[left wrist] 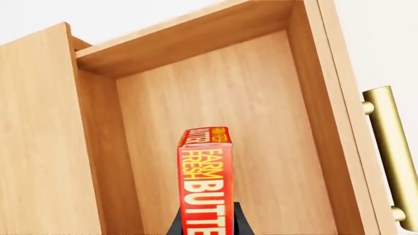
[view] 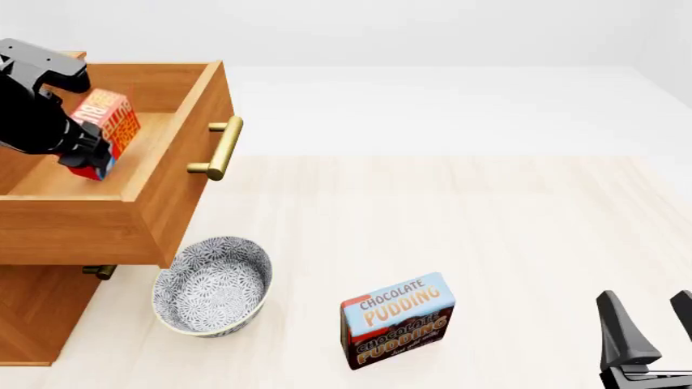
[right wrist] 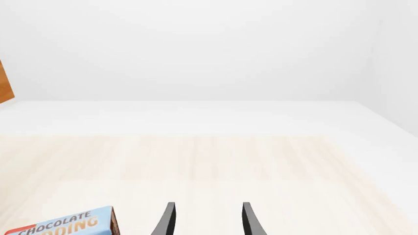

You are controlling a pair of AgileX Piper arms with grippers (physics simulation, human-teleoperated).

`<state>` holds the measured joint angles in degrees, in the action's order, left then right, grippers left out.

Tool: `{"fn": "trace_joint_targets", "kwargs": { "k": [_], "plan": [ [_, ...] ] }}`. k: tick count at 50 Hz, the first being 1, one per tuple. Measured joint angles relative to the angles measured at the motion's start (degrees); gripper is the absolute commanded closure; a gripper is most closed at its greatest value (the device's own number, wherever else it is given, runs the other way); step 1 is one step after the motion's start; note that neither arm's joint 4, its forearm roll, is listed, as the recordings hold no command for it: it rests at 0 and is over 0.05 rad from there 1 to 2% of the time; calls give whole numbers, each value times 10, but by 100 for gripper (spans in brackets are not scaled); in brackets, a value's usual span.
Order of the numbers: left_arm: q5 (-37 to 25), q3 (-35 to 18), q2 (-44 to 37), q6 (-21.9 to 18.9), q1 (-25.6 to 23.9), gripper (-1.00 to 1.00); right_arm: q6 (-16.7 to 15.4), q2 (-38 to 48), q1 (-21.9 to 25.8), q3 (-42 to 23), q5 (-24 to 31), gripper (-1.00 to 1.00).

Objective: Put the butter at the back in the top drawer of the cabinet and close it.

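Note:
The butter (left wrist: 204, 181) is a red and orange box held upright in my left gripper (left wrist: 207, 223), which is shut on it. In the front view the butter (view: 105, 130) hangs tilted over the inside of the top drawer (view: 162, 174), which is pulled far out of the cabinet (view: 44, 312). The left wrist view looks straight down at the drawer's bare wooden floor (left wrist: 242, 122), with the brass handle (left wrist: 394, 156) at one side. My right gripper (view: 649, 336) stands open at the front right of the table, with nothing between its fingers (right wrist: 166, 220).
A patterned grey bowl (view: 212, 285) sits on the table just below the open drawer's front. A blue and brown Chocolate Pudding box (view: 397, 321) stands near the front middle, left of my right gripper. A lower drawer's handle (view: 100, 272) peeks out under the top one.

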<state>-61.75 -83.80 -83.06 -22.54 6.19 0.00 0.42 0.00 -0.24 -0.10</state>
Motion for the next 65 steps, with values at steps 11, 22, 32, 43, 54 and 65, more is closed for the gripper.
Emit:
{"fn": "trace_joint_targets", "kwargs": {
  "k": [11, 22, 32, 43, 54, 65],
  "plan": [
    [12, 19, 8, -3, 4, 100, 0, 0, 0, 0, 0, -100],
    [16, 25, 13, -5, 8, 100, 0, 0, 0, 0, 0, -100],
    [13, 23, 12, -3, 8, 100, 0, 0, 0, 0, 0, -100],
    [2, -8, 3, 8, -3, -100, 0, 0, 0, 0, 0, -100],
    [-39, -99, -23, 32, -33, -100, 0, 0, 0, 0, 0, -100],
    [-67, -168, -30, 53, -65, -100, 0, 0, 0, 0, 0, -100]
  ]
}}
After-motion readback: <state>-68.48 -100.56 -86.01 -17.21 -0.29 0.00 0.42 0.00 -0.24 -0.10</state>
